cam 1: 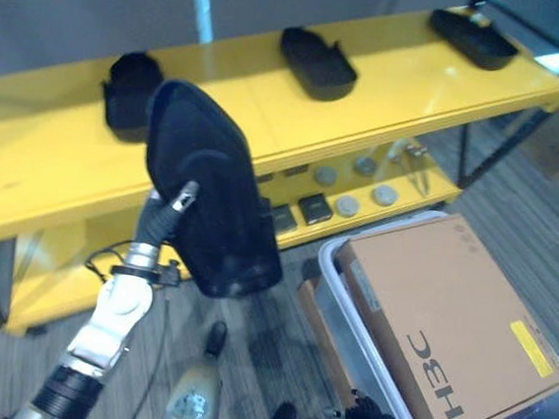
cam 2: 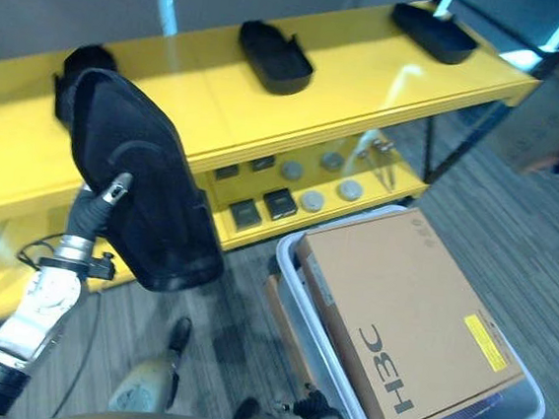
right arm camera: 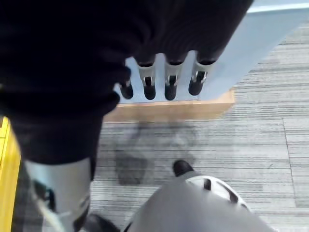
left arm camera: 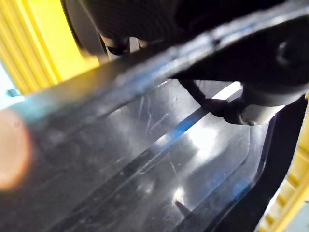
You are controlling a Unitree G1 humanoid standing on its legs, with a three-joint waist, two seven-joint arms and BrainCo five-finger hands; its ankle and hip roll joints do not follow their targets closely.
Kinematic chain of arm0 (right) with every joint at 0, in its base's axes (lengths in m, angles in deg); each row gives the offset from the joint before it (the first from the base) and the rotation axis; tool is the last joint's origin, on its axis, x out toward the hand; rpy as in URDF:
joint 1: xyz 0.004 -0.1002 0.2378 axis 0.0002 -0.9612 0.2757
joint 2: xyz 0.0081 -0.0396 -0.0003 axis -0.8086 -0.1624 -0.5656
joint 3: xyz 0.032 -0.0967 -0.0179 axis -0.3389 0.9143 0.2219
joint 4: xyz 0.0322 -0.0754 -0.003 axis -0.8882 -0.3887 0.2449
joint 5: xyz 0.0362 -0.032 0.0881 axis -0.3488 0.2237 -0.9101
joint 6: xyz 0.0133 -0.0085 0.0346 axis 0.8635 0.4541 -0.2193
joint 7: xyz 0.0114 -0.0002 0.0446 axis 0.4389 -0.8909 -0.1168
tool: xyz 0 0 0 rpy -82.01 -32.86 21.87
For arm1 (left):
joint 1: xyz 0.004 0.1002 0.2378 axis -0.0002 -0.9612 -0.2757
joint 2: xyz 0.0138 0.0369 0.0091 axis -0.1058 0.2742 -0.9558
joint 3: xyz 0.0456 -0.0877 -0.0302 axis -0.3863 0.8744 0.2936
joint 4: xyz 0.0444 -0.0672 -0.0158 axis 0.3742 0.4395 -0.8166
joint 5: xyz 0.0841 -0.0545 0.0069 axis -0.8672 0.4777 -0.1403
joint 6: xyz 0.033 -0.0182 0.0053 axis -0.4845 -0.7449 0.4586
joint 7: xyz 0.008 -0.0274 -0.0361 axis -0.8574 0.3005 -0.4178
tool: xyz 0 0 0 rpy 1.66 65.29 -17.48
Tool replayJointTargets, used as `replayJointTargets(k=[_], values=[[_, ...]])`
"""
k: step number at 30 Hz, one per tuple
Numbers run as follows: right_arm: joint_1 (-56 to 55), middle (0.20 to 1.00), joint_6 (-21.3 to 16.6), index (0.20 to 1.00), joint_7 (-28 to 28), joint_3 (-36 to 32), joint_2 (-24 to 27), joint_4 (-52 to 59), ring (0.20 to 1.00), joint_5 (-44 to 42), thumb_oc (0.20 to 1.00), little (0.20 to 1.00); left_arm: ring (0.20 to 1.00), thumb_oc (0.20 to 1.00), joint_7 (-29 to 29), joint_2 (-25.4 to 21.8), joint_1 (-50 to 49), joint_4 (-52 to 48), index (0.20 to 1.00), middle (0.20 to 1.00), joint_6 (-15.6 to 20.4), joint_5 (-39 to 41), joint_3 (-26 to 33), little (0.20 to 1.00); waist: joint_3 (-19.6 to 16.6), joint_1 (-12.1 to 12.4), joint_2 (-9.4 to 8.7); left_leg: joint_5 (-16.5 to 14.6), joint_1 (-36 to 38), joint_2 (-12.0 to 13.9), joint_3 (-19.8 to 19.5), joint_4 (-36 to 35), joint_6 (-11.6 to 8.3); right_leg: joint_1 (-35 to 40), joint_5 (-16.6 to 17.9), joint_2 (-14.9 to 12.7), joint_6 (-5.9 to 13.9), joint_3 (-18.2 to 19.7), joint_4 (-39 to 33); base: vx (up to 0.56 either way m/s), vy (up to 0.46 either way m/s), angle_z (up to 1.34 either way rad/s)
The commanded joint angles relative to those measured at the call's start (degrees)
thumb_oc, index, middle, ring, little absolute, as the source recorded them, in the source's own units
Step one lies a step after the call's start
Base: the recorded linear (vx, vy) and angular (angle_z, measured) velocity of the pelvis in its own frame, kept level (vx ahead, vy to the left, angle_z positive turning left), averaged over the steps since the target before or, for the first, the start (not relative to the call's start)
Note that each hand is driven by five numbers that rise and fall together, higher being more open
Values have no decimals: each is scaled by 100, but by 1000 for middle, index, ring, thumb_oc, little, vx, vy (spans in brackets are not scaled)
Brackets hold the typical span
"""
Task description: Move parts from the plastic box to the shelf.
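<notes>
- Carrying step, by the look of it: 1 black part [cam 1: 211,198] held up by the left hand [cam 1: 165,213] in front of the yellow shelf [cam 1: 369,99], between the plastic box [cam 1: 348,325] and the top board.
- Next move, as a judgement: lift the part over the front edge of the top board and set it down on a bare stretch, likely to the left of the 3 parts already there, without knocking any.
- Left hand's fingers mostly hidden behind the part in the eye views; 1 silver finger lying on its face. Left wrist view too close to read well, probably the glossy inner surface of the part with a dark-tipped finger against it. Grip taken as closed round the part's edge, since the part hangs clear of any support.
- Right hand [right arm camera: 164,82] low beside the grey box wall, fingers spread and pointing downward, holding nothing.
- Held part: dark, glossy, elongated shell with rounded ends and a raised rim, tilted steeply, long axis running down toward the floor.
- 3 similar parts already on the top board: left with bare board beyond it, middle, and far right [cam 1: 475,35].
- Plastic box on the floor at the right, a brown cardboard carton [cam 1: 448,315] lying across it.
- Lower board carrying small round and square items [cam 1: 346,191].
</notes>
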Motion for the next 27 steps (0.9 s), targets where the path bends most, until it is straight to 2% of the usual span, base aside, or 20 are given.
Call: replayJointTargets(k=[1,5,7,11,13,14,15,16,17,18,19,20,21,22,24,25,26,27], values=[[56,1000,156,1000,-8,-3,1,-194,1000,-83,1000,1000,200,200,456,16,276,-914,200,200,402,896,702,200,-215,-59,67,-606,479,160,370,442,-98,214,-59,-3,382,-276,-723,3,-18,113],[49,1000,186,1000,-57,-71,-56,-182,1000,-117,1000,1000,200,200,589,49,118,-1042,200,200,342,1157,846,200,-296,-47,46,-810,467,-90,593,651,-30,359,-11,-47,376,-750,-765,21,45,143],[83,1000,205,1000,-69,-212,-92,-175,1000,-201,1000,1000,200,200,706,75,34,-1121,200,200,271,1304,931,200,-418,-25,97,-743,682,-95,825,230,11,455,4,-55,426,-1038,-708,79,122,97],[209,1000,213,1000,-28,-331,-174,-43,1000,-451,1000,1000,200,200,714,66,-56,-1175,200,200,157,1502,1034,200,-520,83,112,-548,934,-262,494,-327,86,568,79,-226,556,-1270,-405,138,202,65],[221,1000,168,1000,-56,-472,-217,117,1000,-648,1000,1000,200,200,837,72,-1,-1259,200,200,132,1688,1041,200,-563,83,124,-620,1103,-414,366,-460,253,553,213,-523,729,-1322,159,166,293,37],[209,1000,175,1000,-53,-481,-233,208,1000,-668,1000,1000,200,200,847,95,40,-1247,200,200,146,1787,1013,200,-550,10,122,-726,1271,-589,280,-528,412,456,476,-879,928,-1284,746,250,525,57],[285,1000,167,1000,-15,-430,-210,383,1000,-551,1000,1000,200,200,820,56,80,-1302,200,200,169,1844,957,200,-400,-166,200,-838,1517,-804,93,-617,660,58,1397,-1420,1231,-910,1811,185,446,54],[294,1000,173,1000,-13,-426,-206,390,1000,-548,1000,1000,200,200,821,60,88,-1299,200,200,170,1846,967,200,-385,-164,185,-849,1520,-852,103,-618,699,8,1401,-1495,1271,-856,1905,103,362,69],[373,1000,147,1000,101,-438,-219,482,1000,-517,1000,1000,200,200,807,-10,125,-1290,200,200,189,1758,887,200,-295,-344,312,-858,1561,-735,-4,-630,743,-474,1188,-1487,1179,-236,2343,2,94,72],[379,1000,148,1000,104,-437,-218,482,1000,-518,1000,1000,200,200,807,-9,136,-1279,200,200,196,1757,887,200,-304,-314,306,-866,1545,-732,28,-627,736,-529,1156,-1492,1162,-196,2387,29,61,70],[418,1000,129,1000,137,-406,-234,498,1000,-519,1000,1000,200,200,809,-45,178,-1245,200,200,228,1735,838,200,-294,-362,331,-844,1553,-696,-47,-636,688,-661,863,-1291,1043,73,2149,-5,-62,36],[445,1000,106,1000,167,-354,-255,484,1000,-505,1000,1000,200,200,829,-87,228,-1218,200,200,280,1743,795,200,-298,-363,373,-712,1474,-607,-33,-631,617,-731,679,-957,785,147,1600,59,-97,18],[437,1000,98,1000,165,-278,-265,476,1000,-462,1000,1000,200,200,843,-125,230,-1218,200,200,314,1770,786,200,-286,-427,365,-713,1494,-621,-125,-632,578,-862,533,-649,732,337,1083,85,-141,12],[422,1000,99,1000,171,-253,-264,440,1000,-445,1000,1000,200,200,872,-134,246,-1202,200,200,311,1850,793,200,-288,-461,354,-739,1523,-632,-201,-619,538,-871,556,-448,755,447,650,200,-142,-4],[337,1000,141,1000,173,-241,-252,296,1000,-456,1000,1000,200,200,973,24,322,-1084,200,200,328,2206,824,200,-318,-599,292,-903,1638,-693,-413,-558,507,-819,573,-36,747,960,-49,251,-130,21],[335,1000,164,1000,127,-225,-267,261,1000,-451,1000,1000,200,200,1023,89,294,-1072,200,200,342,2332,872,200,-337,-605,273,-984,1642,-715,-418,-465,515,-853,641,5,726,1060,-97,343,-124,63],[296,1000,196,1000,51,-184,-284,178,1000,-426,1000,1000,200,200,1060,198,233,-1035,200,200,356,2349,923,200,-379,-582,246,-1213,1615,-821,-407,-56,561,-705,650,6,668,1148,-272,236,-77,68],[294,1000,195,1000,50,-181,-282,177,1000,-426,1000,1000,200,200,1060,201,227,-1039,200,200,356,2347,924,200,-377,-584,251,-1259,1585,-815,-405,18,560,-694,655,12,667,1147,-284,267,-103,34]])
